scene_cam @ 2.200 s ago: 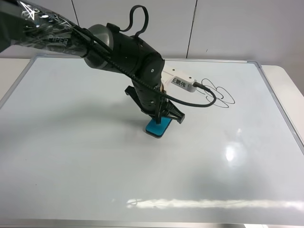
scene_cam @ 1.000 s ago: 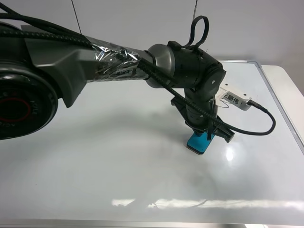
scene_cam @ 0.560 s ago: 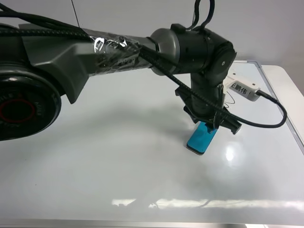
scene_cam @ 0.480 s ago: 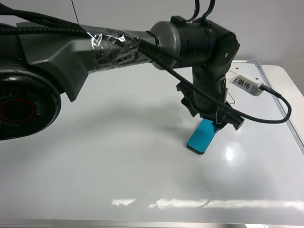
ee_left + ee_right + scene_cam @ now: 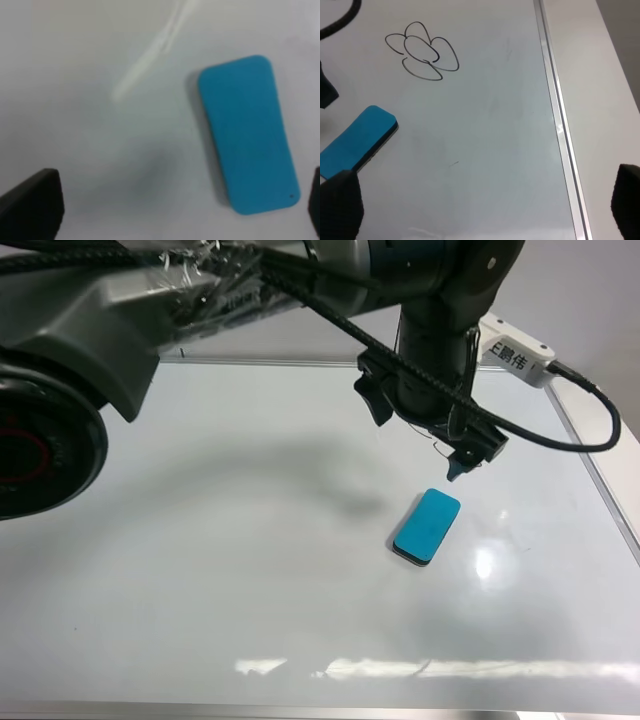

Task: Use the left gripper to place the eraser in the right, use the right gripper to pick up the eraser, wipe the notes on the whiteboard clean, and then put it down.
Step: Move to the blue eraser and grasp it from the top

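Note:
The teal eraser point(image 5: 427, 526) lies flat on the whiteboard point(image 5: 200, 540), right of centre. My left gripper point(image 5: 417, 438) hangs above it, open and empty, clear of the eraser. In the left wrist view the eraser point(image 5: 250, 132) lies between the spread fingertips point(image 5: 35, 200) of the left gripper point(image 5: 175, 210). In the right wrist view the eraser point(image 5: 357, 142) lies near the black looped notes point(image 5: 422, 56). The right gripper point(image 5: 482, 220) is open and empty, apart from both. In the high view the notes are hidden behind the left arm, and the right gripper is out of view.
The board's silver frame point(image 5: 555, 100) runs along the right side, with pale table surface point(image 5: 605, 75) beyond it. The left arm's thick black body and cable point(image 5: 560, 445) reach across the board from the left. A white module point(image 5: 515, 352) sits on the wrist.
The left gripper carried the eraser to the right across the board, set it down flat, opened and rose away from it.

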Motion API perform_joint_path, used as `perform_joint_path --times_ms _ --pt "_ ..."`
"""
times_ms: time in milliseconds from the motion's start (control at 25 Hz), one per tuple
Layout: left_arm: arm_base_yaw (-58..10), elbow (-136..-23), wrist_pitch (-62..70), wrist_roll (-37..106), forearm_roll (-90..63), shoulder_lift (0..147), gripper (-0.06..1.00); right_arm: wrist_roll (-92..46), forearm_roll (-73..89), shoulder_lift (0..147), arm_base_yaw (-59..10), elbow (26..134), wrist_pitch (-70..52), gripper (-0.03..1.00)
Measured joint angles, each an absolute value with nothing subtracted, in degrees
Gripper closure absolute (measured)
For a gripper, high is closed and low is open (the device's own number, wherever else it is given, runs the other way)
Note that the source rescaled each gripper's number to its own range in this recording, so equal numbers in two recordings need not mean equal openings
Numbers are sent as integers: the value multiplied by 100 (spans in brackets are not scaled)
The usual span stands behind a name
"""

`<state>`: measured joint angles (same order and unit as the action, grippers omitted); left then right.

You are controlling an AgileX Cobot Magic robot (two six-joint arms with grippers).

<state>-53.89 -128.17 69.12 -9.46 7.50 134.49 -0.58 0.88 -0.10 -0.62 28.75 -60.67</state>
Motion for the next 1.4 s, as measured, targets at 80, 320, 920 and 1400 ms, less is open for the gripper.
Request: perform_joint_path --times_ms 80,320,920,1400 --pt "-5192 -12817 6918 -896 762 13266 -5 -58 88 -10 -62 2875 -6067 -3" --pt "-4425 -12597 6923 -829 811 12478 -5 -58 88 -10 -62 2875 -6067 -3" --pt "-2203 -9248 6957 -767 875 9282 -5 -54 88 -10 -62 2875 -6067 -3" --pt "191 -8075 6977 -583 1068 6200 -5 -54 88 -10 -62 2875 -6067 -3"
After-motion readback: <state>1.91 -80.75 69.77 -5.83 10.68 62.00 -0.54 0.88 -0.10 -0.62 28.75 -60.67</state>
